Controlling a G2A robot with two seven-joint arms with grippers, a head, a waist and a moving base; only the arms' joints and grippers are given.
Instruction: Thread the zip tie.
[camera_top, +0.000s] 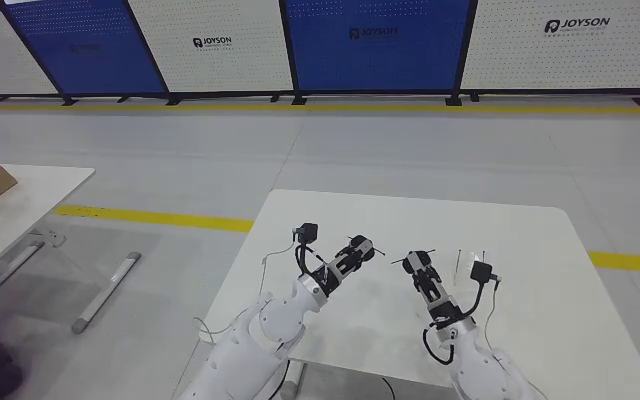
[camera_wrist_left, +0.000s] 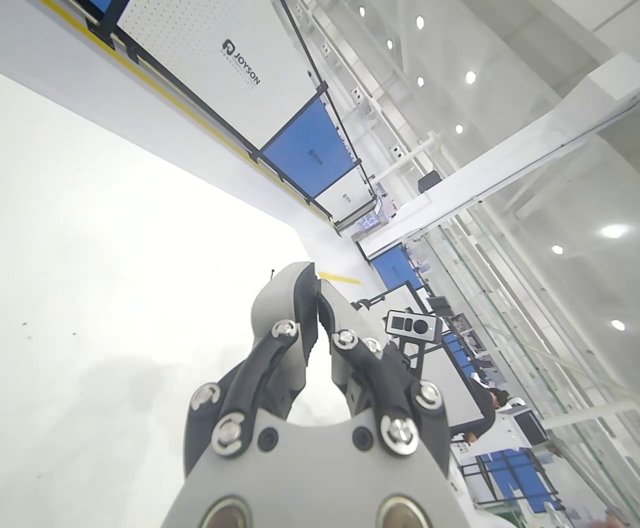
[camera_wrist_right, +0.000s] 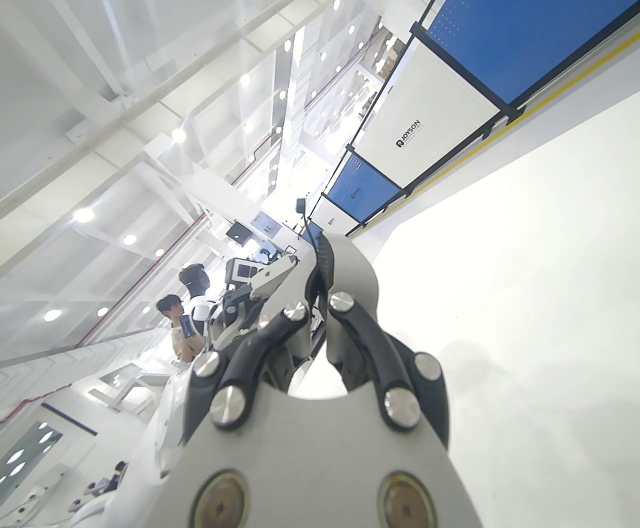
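A thin black zip tie (camera_wrist_right: 301, 206) sticks out past the tips of my right gripper (camera_wrist_right: 320, 250), which is shut on it; its small square head is at the free end. In the top view my right gripper (camera_top: 413, 262) hovers over the near middle of the white table (camera_top: 500, 225), with thin black ends showing on both sides of it. My left gripper (camera_top: 362, 246) hangs a short way to its left, pointing toward it. The left gripper (camera_wrist_left: 315, 280) has its fingers pressed together, and a tiny dark tip (camera_wrist_left: 271, 273) shows just beyond them.
Two thin dark upright strips (camera_top: 460, 262) show over the table just right of my right gripper. A second white table (camera_top: 40, 190) stands at the far left across the floor. Blue and white panels (camera_top: 380, 45) line the back.
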